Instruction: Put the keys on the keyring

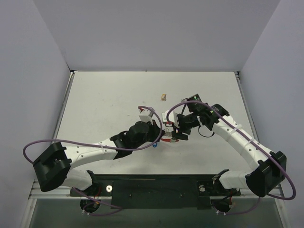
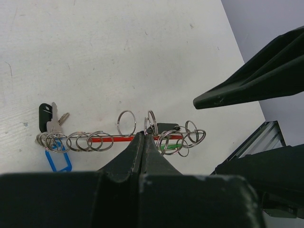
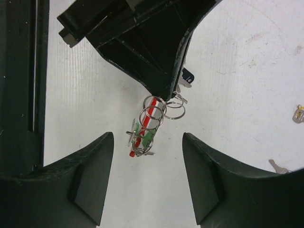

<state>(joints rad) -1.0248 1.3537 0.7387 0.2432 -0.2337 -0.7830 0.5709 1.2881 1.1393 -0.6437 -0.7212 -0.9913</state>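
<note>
**Q:** How does the left gripper stand, and why there?

**A:** Its jaws are clenched on the red bar, roughly at mid-length. The hold appears chosen so that both ends project free of the jaws. The split rings strung along the bar lie to either side of the pinch. Whether one is caught in it cannot be told, since the fingertips hide the contact.

**Q:** Where are the keys?

**A:** Two keys, one black-headed, hang with a blue tag at the bar's end, well to the left of the closed jaws in the left wrist view. In the right wrist view, what looks like another key lies on the table. It sits outside the right-hand finger and well apart from the bar, and is judged not yet threaded.

**Q:** And the right gripper?

**A:** Released. Its jaws stand apart, one on each side of the bar's lower end, touching neither the bar nor the rings there. The straddle suggests that one arm serves as a vice while the other works a ring.

**Q:** What makes the next move demanding?

**A:** The rings are thin, crowded and overlapping. Singling one out probably needs a fine approach, and a sideways push could twist the bar in the pinch.
</note>
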